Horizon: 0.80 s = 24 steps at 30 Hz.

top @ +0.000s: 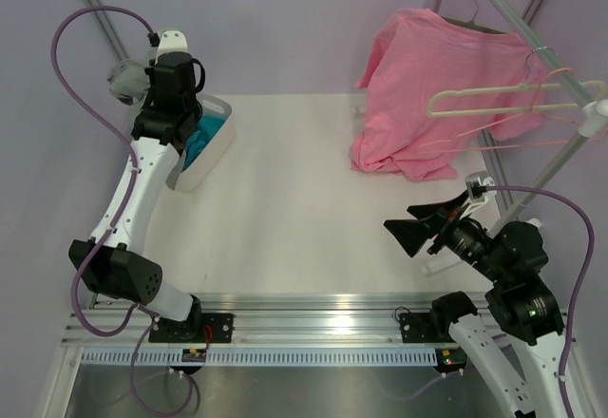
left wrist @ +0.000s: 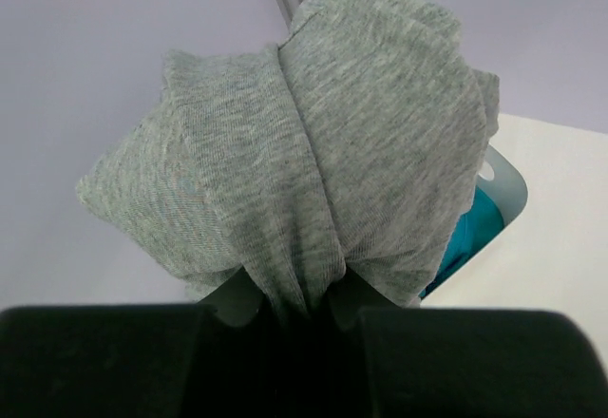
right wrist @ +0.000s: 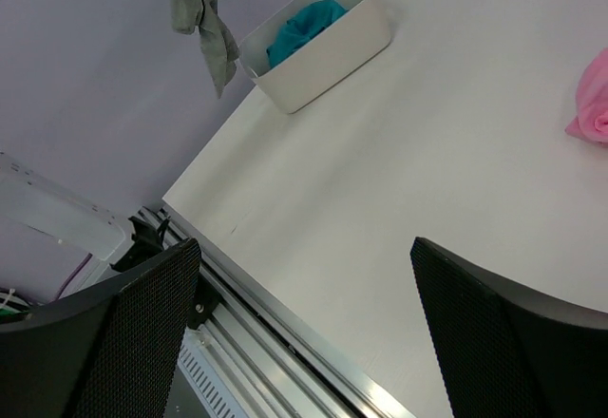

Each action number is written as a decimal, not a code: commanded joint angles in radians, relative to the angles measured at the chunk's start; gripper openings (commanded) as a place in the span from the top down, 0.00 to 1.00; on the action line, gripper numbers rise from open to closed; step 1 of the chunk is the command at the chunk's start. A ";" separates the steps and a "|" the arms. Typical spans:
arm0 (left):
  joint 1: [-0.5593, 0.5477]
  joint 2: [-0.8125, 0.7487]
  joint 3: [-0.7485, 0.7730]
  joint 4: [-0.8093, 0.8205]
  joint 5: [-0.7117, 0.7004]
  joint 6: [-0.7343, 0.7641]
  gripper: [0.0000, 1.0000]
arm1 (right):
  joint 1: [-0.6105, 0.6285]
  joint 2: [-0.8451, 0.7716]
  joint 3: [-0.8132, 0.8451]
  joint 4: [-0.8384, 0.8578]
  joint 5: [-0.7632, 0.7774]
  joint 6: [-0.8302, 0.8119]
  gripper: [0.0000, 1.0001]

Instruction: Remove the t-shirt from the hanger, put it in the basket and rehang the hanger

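Status: removal looks essentially done.

- The t-shirt [top: 126, 80] is off the hanger [top: 432, 104]. It is a bunched grey wad high at 10 o'clock in the top view, well apart from the hanger at 2 o'clock.
- The hanger hangs by its hook on the rail [top: 532, 28], bare, with no grey fabric on either arm. The pink t-shirt [top: 427, 85] next to it is on a hanger of its own, its hem bunched on the counter [top: 304, 199].
- Left pincer [left wrist: 294, 306]: clamped narrow on a gathered fold of the t-shirt. In the left wrist view the cloth balloons above the fingers [left wrist: 233, 299]. From the right wrist view one loose end dangles free in the air, touching nothing.
- Right pincer [right wrist: 304, 247]: spread wide and holding nothing. It hovers over the counter at 4 o'clock, pointing toward 9 o'clock.
- The white bin [top: 217, 157] sits just beside the raised left arm at 9–10 o'clock, with a teal cloth [top: 199, 142] inside. The t-shirt is above and slightly outboard of the bin's far end, not in it.

Judgement: the separation step is complete. What seems left is putting the shirt down, probably into the bin, since the arm is parked next to it. The task sentence names no destination, so that is a guess. The release needs the wad carried over the bin opening first, or the dangling end may drape over the rim.
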 commanded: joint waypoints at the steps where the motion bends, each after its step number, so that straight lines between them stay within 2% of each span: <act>1: 0.035 -0.007 -0.032 0.167 0.081 -0.025 1.00 | 0.000 -0.007 0.036 -0.017 0.056 -0.027 0.01; 5: 0.071 0.007 -0.116 0.196 0.168 -0.054 1.00 | 0.001 -0.065 0.033 -0.028 0.120 -0.024 0.01; 9: 0.078 -0.047 -0.279 0.504 0.197 0.019 1.00 | 0.000 -0.071 0.033 -0.044 0.126 -0.027 0.00; 11: 0.098 -0.029 -0.298 0.558 0.260 0.033 1.00 | 0.000 -0.073 0.027 -0.034 0.128 -0.027 0.01; 14: 0.100 0.016 -0.299 0.675 0.302 0.155 1.00 | 0.000 -0.053 0.022 -0.037 0.171 -0.024 0.01; 21: 0.109 0.060 -0.212 0.680 0.320 0.213 1.00 | 0.002 0.001 0.023 -0.027 0.151 -0.026 0.02; 24: 0.112 0.070 -0.281 0.731 0.294 0.220 1.00 | 0.000 -0.005 0.017 -0.021 0.149 -0.024 0.02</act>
